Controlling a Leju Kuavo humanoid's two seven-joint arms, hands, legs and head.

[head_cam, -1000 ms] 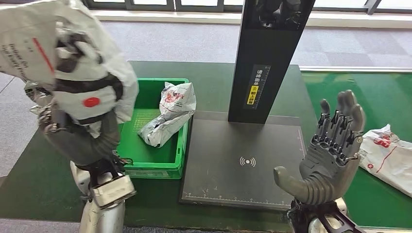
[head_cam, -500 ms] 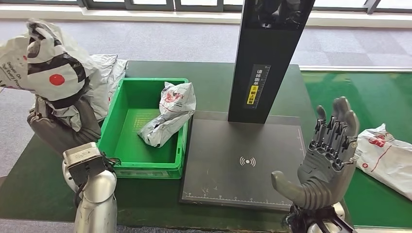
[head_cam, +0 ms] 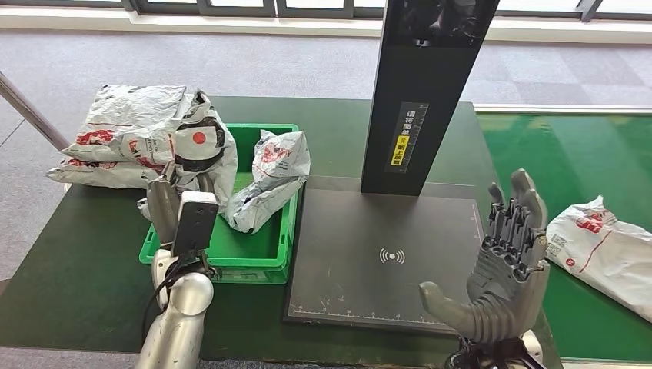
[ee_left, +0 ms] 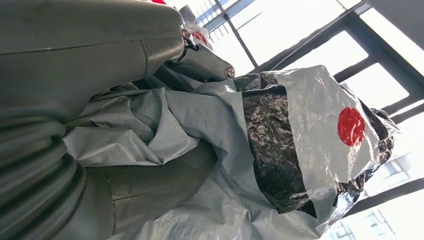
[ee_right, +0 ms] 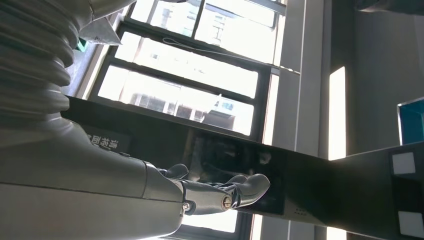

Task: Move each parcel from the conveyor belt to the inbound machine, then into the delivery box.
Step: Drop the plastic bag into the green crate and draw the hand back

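Note:
My left hand (head_cam: 171,201) grips a white parcel (head_cam: 201,147) with a red dot and a black band, low over the left rim of the green delivery box (head_cam: 247,258). In the left wrist view the same parcel (ee_left: 300,140) is bunched between the thumb and fingers of my left hand (ee_left: 100,55). Another white parcel (head_cam: 269,178) lies inside the box. A further parcel (head_cam: 607,250) lies on the green conveyor belt (head_cam: 592,154) at the right. My right hand (head_cam: 503,269) stands open, fingers spread and pointing up, over the front right of the black inbound machine plate (head_cam: 384,254); its fingertips (ee_right: 235,192) hold nothing.
White parcels (head_cam: 108,142) are piled on the green table left of the box. The machine's black tower (head_cam: 423,92) rises behind the plate. Grey floor lies beyond the table.
My left arm has brought the parcel down from high at the left to the box's left rim. My right hand has sunk a little and stays open.

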